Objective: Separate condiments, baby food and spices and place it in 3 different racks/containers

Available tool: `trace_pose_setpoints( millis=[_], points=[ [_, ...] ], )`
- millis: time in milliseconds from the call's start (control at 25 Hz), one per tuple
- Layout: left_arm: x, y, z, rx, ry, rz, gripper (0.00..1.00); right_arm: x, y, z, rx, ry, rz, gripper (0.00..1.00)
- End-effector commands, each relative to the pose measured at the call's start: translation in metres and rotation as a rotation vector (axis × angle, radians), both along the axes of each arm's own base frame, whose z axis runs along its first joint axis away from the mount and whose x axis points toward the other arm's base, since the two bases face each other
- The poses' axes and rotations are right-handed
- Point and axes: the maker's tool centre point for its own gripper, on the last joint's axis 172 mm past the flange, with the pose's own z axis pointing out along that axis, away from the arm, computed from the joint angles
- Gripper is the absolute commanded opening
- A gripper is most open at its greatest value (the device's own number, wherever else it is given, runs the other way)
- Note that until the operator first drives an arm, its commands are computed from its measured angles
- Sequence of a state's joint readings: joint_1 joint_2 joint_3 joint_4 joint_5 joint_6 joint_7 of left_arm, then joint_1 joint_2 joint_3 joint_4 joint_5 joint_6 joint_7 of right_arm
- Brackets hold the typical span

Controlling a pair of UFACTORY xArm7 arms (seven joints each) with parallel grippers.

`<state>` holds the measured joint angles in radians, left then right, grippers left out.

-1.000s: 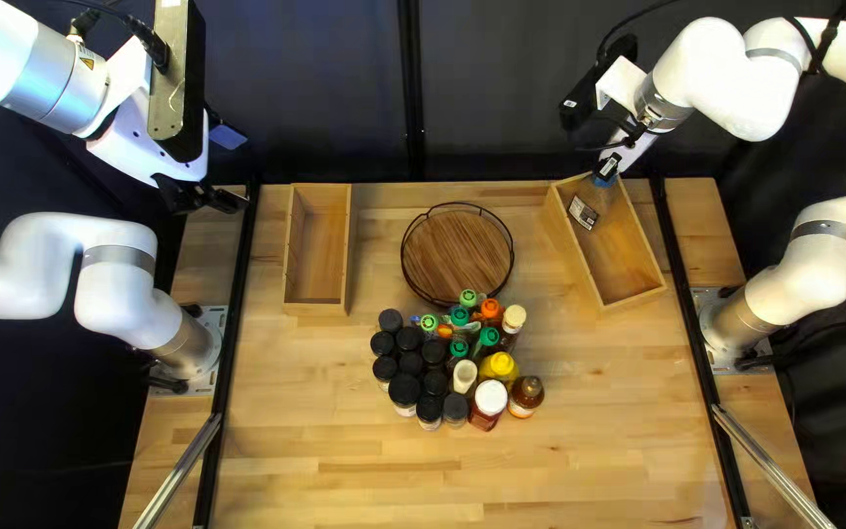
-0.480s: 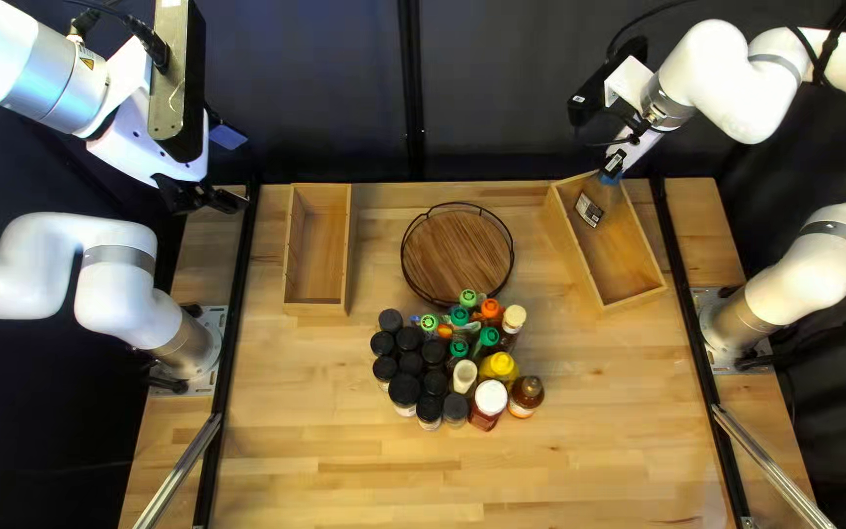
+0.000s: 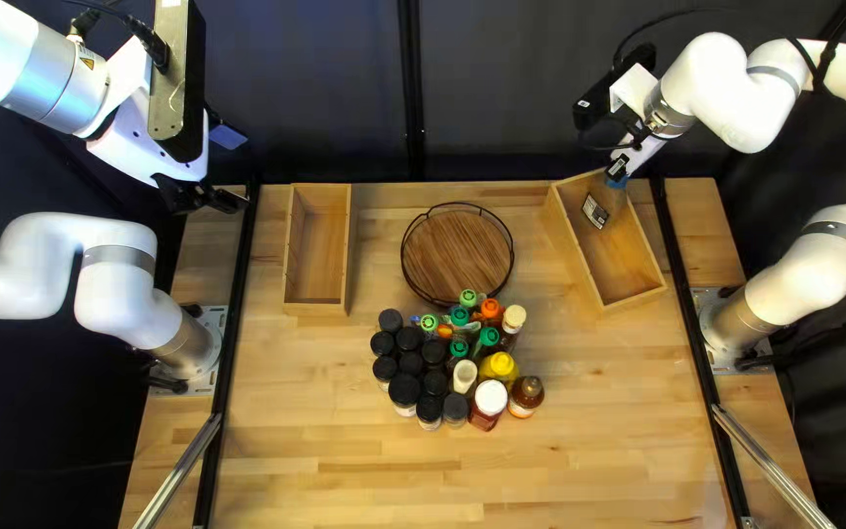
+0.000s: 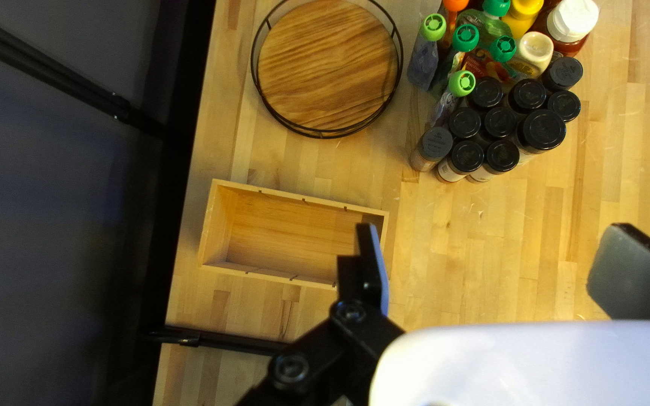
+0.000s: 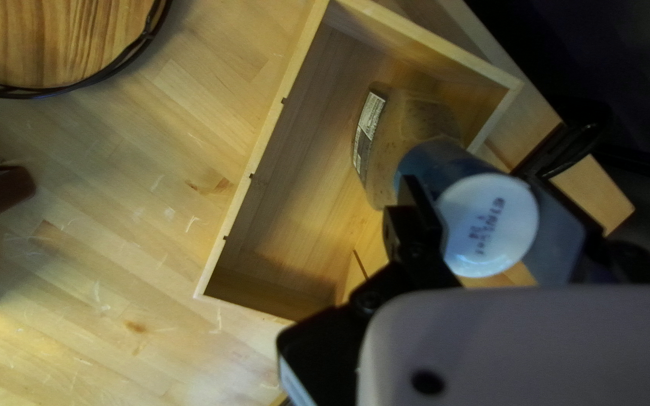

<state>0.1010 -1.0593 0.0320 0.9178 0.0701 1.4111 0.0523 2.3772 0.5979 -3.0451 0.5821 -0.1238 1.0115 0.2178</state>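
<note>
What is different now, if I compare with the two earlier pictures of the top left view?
The right gripper has moved a little toward the right of the top left view, carrying the bottle along, over the same box. It has not let go. The left gripper, the other box, the round tray and the grouped bottles stayed as they were.

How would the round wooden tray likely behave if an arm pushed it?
The round tray looks stiff, its base being a flat wooden disc. Low and broad, it would probably slide rather than tip. Pushed toward the bottles, it might soon bump them.
</note>
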Motion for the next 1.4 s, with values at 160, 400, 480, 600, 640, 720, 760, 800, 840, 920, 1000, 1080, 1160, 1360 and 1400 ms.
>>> trace_pose_setpoints(
  millis=[160, 400, 480, 600, 640, 720, 760, 800, 840, 920, 1000, 1080, 1160, 1360, 1400],
  points=[
    [0.0, 0.0, 0.0, 0.0, 0.0, 0.0, 1.0, -0.001, 0.0, -0.008, 0.015, -0.012, -0.014, 1.0],
    [0.0, 0.0, 0.0, 0.0, 0.0, 0.0, 1.0, 0.012, 0.02, 0.015, 0.007, -0.027, 0.015, 1.0],
    [0.0, 0.0, 0.0, 0.0, 0.0, 0.0, 1.0, 0.023, 0.034, 0.03, 0.005, -0.033, 0.044, 1.0],
    [0.0, 0.0, 0.0, 0.0, 0.0, 0.0, 1.0, 0.045, 0.061, 0.053, 0.006, -0.05, 0.115, 1.0],
    [0.0, 0.0, 0.0, 0.0, 0.0, 0.0, 1.0, 0.053, 0.071, 0.06, 0.009, -0.058, 0.144, 1.0],
    [0.0, 0.0, 0.0, 0.0, 0.0, 0.0, 1.0, 0.068, 0.091, 0.071, 0.025, -0.077, 0.21, 1.0],
    [0.0, 0.0, 0.0, 0.0, 0.0, 0.0, 1.0, 0.075, 0.099, 0.074, 0.033, -0.084, 0.235, 1.0],
    [0.0, 0.0, 0.0, 0.0, 0.0, 0.0, 1.0, 0.084, 0.112, 0.077, 0.048, -0.1, 0.286, 1.0],
    [0.0, 0.0, 0.0, 0.0, 0.0, 0.0, 1.0, 0.091, 0.121, 0.079, 0.059, -0.107, 0.314, 1.0],
    [0.0, 0.0, 0.0, 0.0, 0.0, 0.0, 1.0, 0.115, 0.15, 0.082, 0.098, -0.129, 0.417, 1.0],
    [0.0, 0.0, 0.0, 0.0, 0.0, 0.0, 1.0, 0.13, 0.171, 0.083, 0.136, -0.145, 0.502, 1.0],
    [0.0, 0.0, 0.0, 0.0, 0.0, 0.0, 1.0, 0.142, 0.191, 0.081, 0.165, -0.153, 0.573, 1.0],
    [0.0, 0.0, 0.0, 0.0, 0.0, 0.0, 1.0, 0.15, 0.206, 0.078, 0.179, -0.158, 0.624, 1.0],
    [0.0, 0.0, 0.0, 0.0, 0.0, 0.0, 1.0, 0.158, 0.241, 0.068, 0.174, -0.179, 0.74, 1.0],
    [0.0, 0.0, 0.0, 0.0, 0.0, 0.0, 1.0, 0.16, 0.248, 0.064, 0.166, -0.183, 0.763, 1.0]
  ],
)
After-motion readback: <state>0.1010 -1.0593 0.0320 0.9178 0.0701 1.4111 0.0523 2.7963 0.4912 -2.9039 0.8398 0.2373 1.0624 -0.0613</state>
